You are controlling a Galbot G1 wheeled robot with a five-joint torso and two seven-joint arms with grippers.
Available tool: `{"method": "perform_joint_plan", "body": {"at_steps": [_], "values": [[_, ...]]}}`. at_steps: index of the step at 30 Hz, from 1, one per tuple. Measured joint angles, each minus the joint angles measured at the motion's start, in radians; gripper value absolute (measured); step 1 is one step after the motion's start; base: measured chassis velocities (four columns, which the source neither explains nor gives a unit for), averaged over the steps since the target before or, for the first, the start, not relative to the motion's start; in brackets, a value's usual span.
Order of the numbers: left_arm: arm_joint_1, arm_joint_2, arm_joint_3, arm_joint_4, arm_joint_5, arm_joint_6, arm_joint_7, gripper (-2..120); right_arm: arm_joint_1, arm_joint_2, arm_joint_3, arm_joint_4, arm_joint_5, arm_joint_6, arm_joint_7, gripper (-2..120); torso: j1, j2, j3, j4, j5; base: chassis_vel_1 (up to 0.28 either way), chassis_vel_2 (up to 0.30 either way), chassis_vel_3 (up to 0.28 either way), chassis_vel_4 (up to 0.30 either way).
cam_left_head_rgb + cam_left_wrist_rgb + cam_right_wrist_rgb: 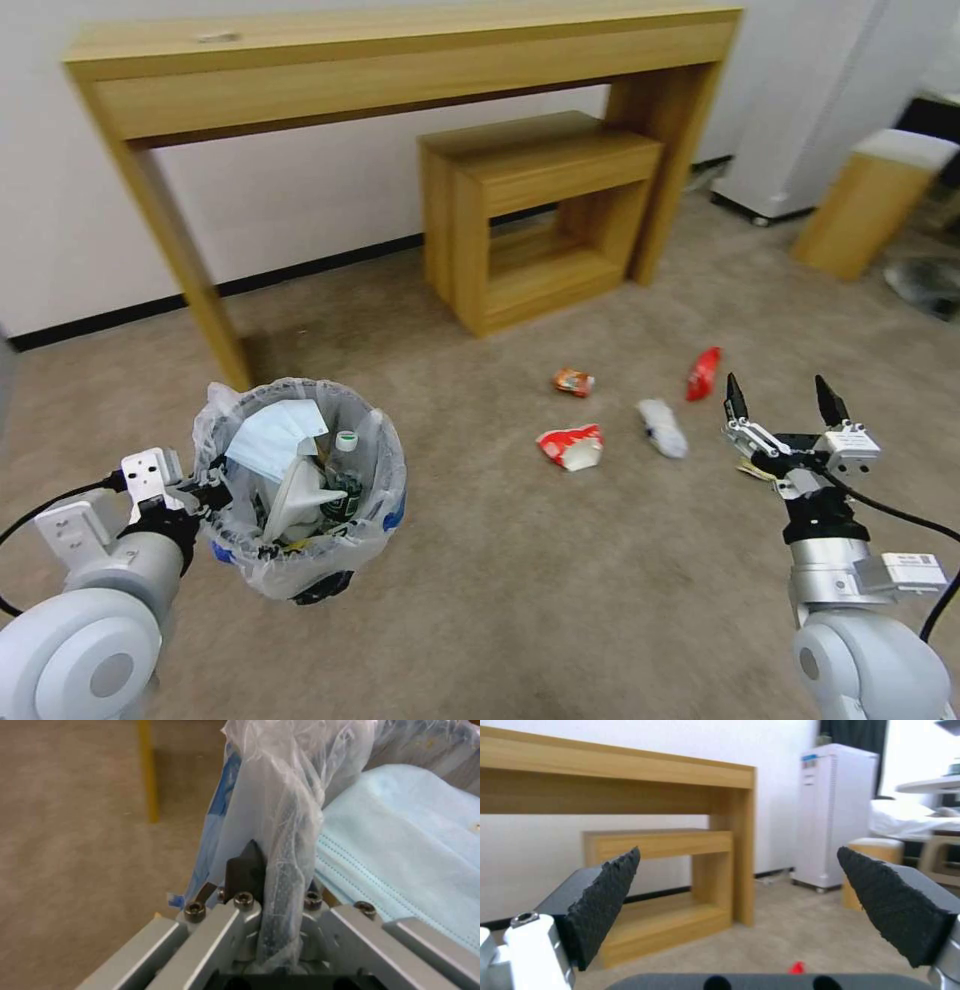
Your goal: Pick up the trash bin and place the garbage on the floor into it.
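Garbage left on the floor (pixel 520 560) lies ahead of your right gripper (pixel 781 400) and toward the robot's left of it: a white crumpled piece (pixel 663 427) is near, just beyond the left jaw tip, with its long axis running away from you and slightly leftward. A red wrapper (pixel 703 373) lies a little farther out, near in line with the jaws, its long axis tilted up and to the right. A crushed red-and-white cup (pixel 571 446) and a small orange can (pixel 574 381) sit farther left, well apart from the bin.

Your right jaws are spread wide and hold nothing, raised above the carpet and pointing forward. In the right wrist view the red wrapper (pixel 796 968) peeks just above the gripper body, between the two pads (pixel 602 900).

The trash bin (pixel 300 485) is held up at your left side, upright, mouth open upward, already holding a pale-blue mask (pixel 275 435) and a bottle (pixel 345 470). Your left gripper (pixel 272 885) is clenched on the bin's bagged rim.

By my reading, the right arm is the nearer one for every remaining piece.
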Motion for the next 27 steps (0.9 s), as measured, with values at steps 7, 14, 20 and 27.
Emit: {"method": "perform_joint_plan", "body": {"at_steps": [7,14,20,27], "values": [[-0.002,0.003,0.004,-0.001,0.0,-0.003,0.004,1,-0.005,-0.001,-0.017,-0.01,-0.023,-0.001,-0.002,100,0.0,0.0,0.0,0.0,-0.0002,-0.128,-0.115,-0.124,-0.132],[0.002,0.003,0.002,-0.005,0.003,-0.015,0.011,1,-0.007,0.001,-0.035,-0.011,-0.037,-0.001,-0.009,100,0.0,0.0,0.0,0.0,-0.0001,-0.06,-0.064,-0.075,-0.059],[0.006,0.002,-0.004,-0.004,0.003,-0.021,0.011,1,-0.005,0.005,-0.046,-0.009,-0.03,0.001,-0.017,100,0.0,0.0,0.0,0.0004,-0.0001,0.0,0.0,0.0,0.0],[0.005,0.001,-0.015,0.003,0.004,-0.022,0.012,1,-0.006,0.011,-0.046,-0.014,-0.029,0.007,-0.039,100,0.0,0.0,0.0,0.0002,-0.0001,0.0,0.0,0.0,0.0]]}}
